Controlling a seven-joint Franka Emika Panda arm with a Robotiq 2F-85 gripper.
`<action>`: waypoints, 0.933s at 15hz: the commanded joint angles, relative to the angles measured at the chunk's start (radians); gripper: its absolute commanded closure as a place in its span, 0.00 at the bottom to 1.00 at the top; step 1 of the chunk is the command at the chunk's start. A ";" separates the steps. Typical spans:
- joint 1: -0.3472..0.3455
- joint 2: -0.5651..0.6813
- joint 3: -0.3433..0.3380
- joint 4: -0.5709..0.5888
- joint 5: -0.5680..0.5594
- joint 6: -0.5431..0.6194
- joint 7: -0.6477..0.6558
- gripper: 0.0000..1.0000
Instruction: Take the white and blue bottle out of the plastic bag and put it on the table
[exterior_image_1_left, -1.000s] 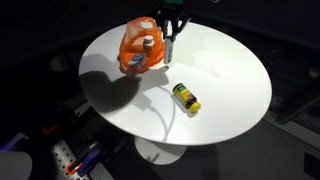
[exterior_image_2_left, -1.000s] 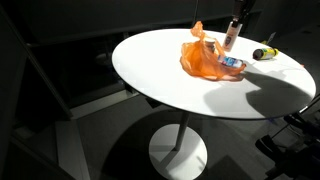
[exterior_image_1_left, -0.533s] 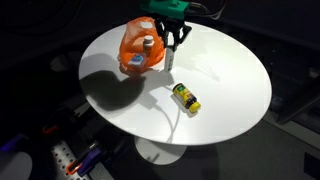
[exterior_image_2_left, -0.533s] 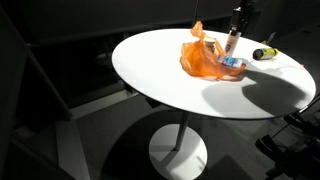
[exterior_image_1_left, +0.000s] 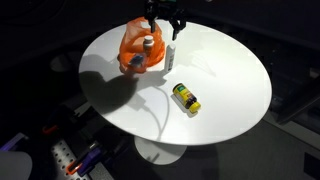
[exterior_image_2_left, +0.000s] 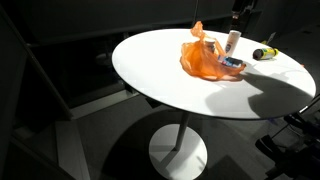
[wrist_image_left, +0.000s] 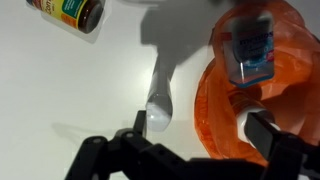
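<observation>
white bottle (exterior_image_1_left: 169, 56) upright beside orange bag (exterior_image_1_left: 134, 47) | end effector (exterior_image_1_left: 165, 26) spread above

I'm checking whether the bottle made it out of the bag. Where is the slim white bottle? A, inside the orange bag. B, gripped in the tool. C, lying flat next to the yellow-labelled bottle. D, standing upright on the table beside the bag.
D: the slim white bottle stands upright on the table just beside the orange bag, and the open tool hangs above it without touching.
</observation>
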 joint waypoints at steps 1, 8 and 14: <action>0.005 -0.100 0.013 -0.057 0.049 -0.089 -0.011 0.00; 0.036 -0.296 0.003 -0.149 0.009 -0.293 0.142 0.00; 0.051 -0.444 0.014 -0.190 -0.011 -0.434 0.202 0.00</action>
